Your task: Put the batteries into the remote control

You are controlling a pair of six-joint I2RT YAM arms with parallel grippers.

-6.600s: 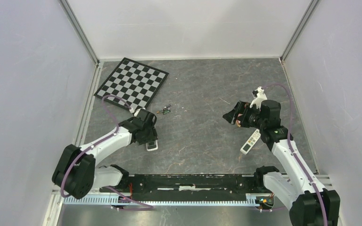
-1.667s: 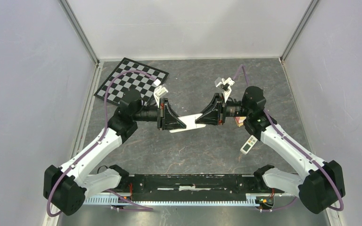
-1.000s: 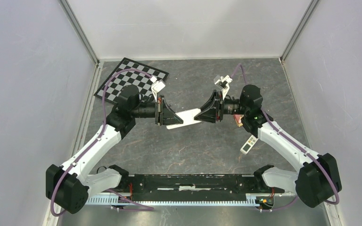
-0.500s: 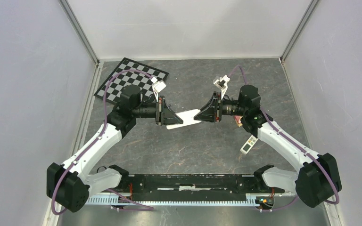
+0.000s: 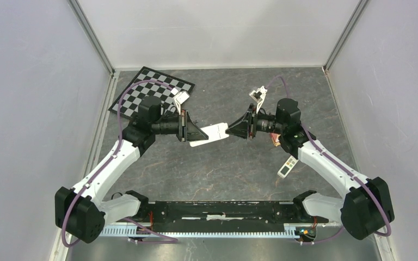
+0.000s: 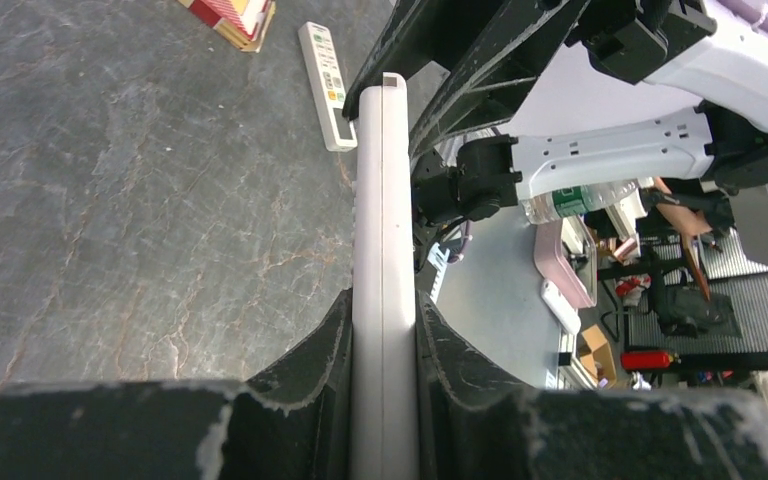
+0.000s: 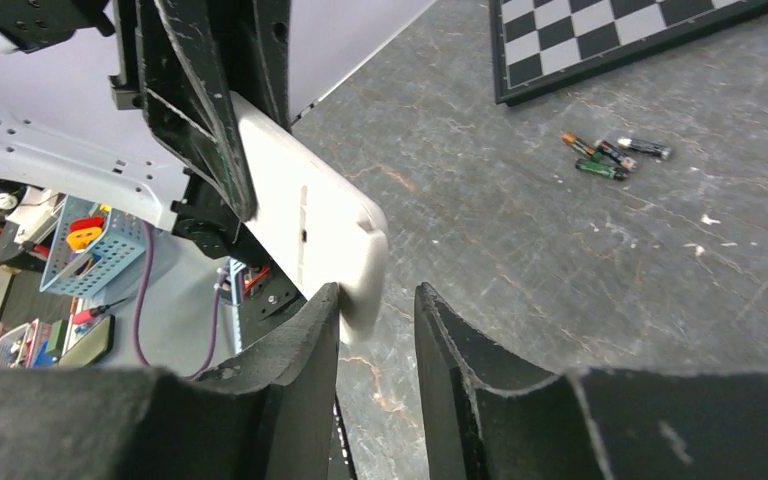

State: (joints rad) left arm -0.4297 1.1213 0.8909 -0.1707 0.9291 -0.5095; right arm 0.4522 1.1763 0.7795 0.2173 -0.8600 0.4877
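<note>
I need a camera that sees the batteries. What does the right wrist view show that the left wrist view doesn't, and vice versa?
Right wrist only: the batteries lying near the chessboard. Left wrist only: a slim second remote and a red box on the table. Both: the white remote clamped in the left gripper.

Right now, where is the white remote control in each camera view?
Top external: remote control centre, midair between the arms.
Left wrist: remote control centre, edge-on, rising from the bottom.
Right wrist: remote control left of centre, broad white side showing.
Shared landmark: the left arm's jaws clamped on it.
</note>
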